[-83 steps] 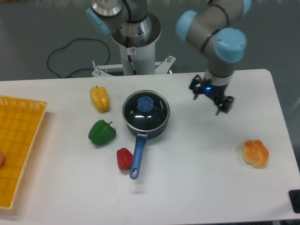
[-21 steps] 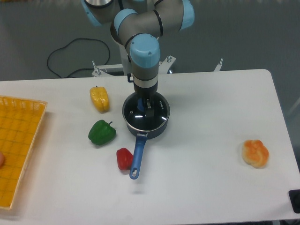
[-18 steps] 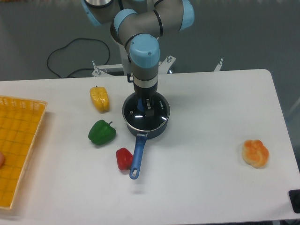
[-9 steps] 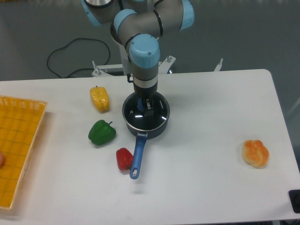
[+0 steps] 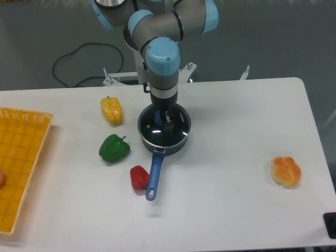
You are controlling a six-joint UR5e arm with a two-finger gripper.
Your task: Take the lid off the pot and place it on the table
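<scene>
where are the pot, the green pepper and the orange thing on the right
pot (image 5: 155, 147): fixed camera view, on the dark front wall above where the handle joins.
green pepper (image 5: 114, 149): fixed camera view, on the middle of its body.
orange thing (image 5: 285, 171): fixed camera view, on its centre, near the table's right edge.

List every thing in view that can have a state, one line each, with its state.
lid: on the pot, not yet lifted
pot: covered, upright on the table, handle pointing toward the camera
gripper: down at the lid's centre; open or shut cannot be told
yellow pepper: lying on the table
green pepper: resting on the table
red pepper: beside the pot handle
tray: at the table's left edge
orange item: alone at right
</scene>
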